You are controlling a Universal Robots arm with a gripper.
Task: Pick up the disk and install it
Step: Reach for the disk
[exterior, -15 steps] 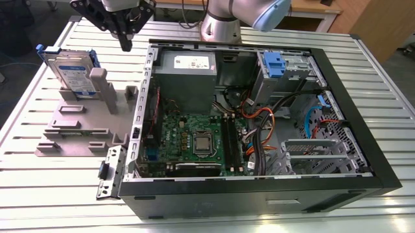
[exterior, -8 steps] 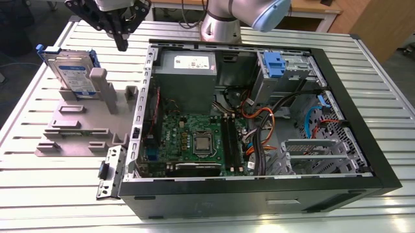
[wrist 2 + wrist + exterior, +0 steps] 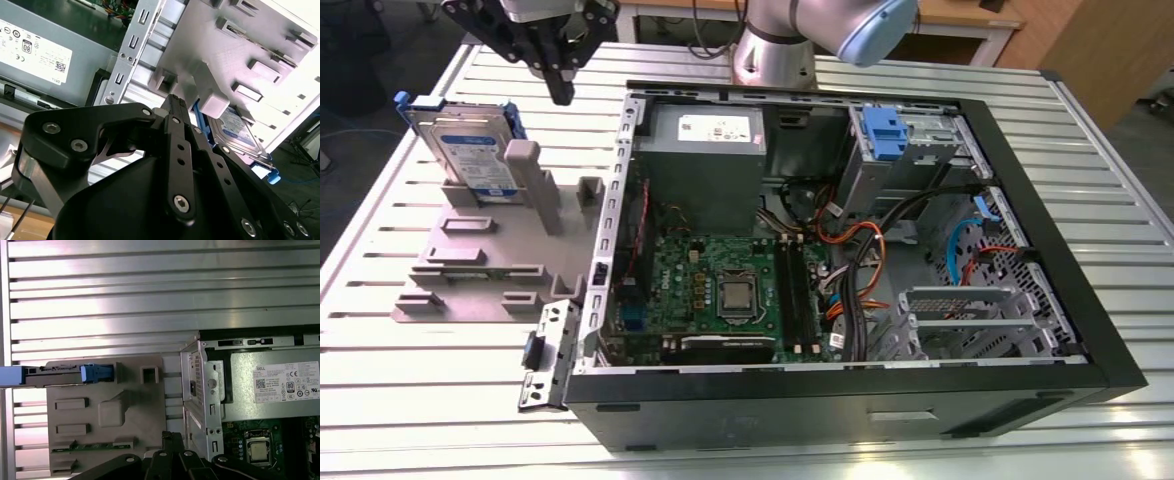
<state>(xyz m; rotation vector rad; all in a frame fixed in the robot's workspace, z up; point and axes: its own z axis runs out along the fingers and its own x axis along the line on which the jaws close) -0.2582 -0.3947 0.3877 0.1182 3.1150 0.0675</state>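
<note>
The disk [image 3: 464,150] stands on edge in a slot of the grey stand [image 3: 480,265] at the exterior view's left, its white-and-blue label facing out and its blue rail around the edges. My gripper [image 3: 562,92] hangs above the table behind the stand, between the disk and the open computer case [image 3: 1067,200], apart from both. Its fingers are shut with nothing between them. In the first wrist view the disk [image 3: 60,374] appears edge-on beside the stand [image 3: 105,415], with the gripper [image 3: 172,436] at the stand's near side. The second wrist view has the gripper [image 3: 174,100] and the disk [image 3: 240,132] behind the stand [image 3: 240,45].
The case lies open on the slatted metal table [image 3: 454,400], holding a grey power-supply box [image 3: 704,165], a motherboard [image 3: 720,290], cables and a blue drive carrier [image 3: 887,135] in a bay at the back. The arm's base [image 3: 774,55] stands behind the case.
</note>
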